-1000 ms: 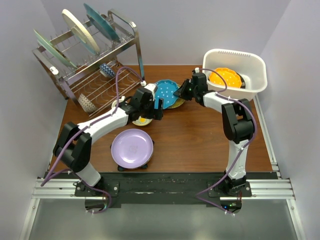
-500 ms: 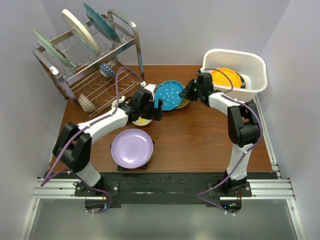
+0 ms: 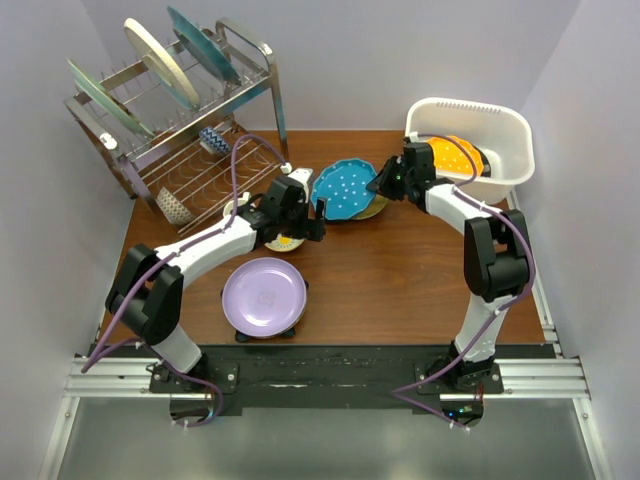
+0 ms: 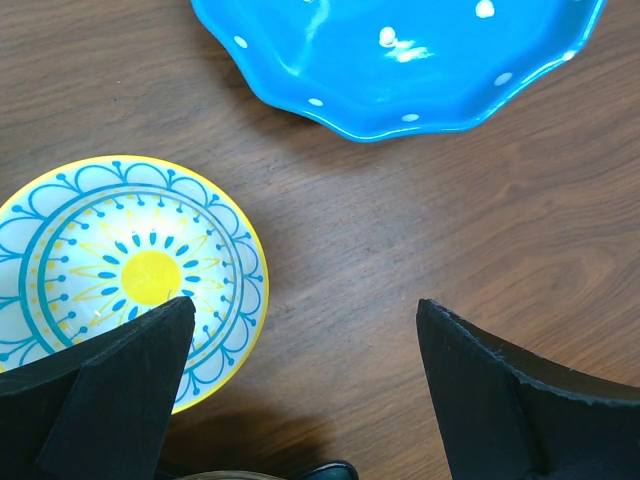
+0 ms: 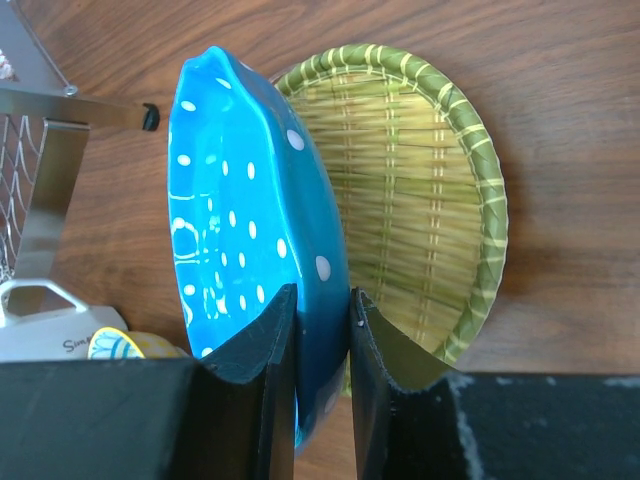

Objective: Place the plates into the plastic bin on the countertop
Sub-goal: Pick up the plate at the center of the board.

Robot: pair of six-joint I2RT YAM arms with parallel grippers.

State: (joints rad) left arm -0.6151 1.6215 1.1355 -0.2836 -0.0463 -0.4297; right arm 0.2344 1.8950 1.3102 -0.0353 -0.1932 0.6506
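My right gripper is shut on the rim of the blue dotted scalloped plate, which is tilted on edge above a green-rimmed woven-pattern plate lying on the countertop. From above, the blue plate hangs left of the right gripper, short of the white plastic bin. An orange dotted plate lies inside the bin. My left gripper stands open over bare wood and the edge of a white dish, just below the blue plate. A lavender plate sits near the front.
A small white bowl with a yellow centre lies under my left finger. The metal dish rack at the back left holds a mint plate, a beige plate and a teal plate. Walls close in on both sides.
My right gripper has carried the blue dotted plate a little to the right, towards the bin, still covering part of the woven plate. The left arm has stayed where it was.
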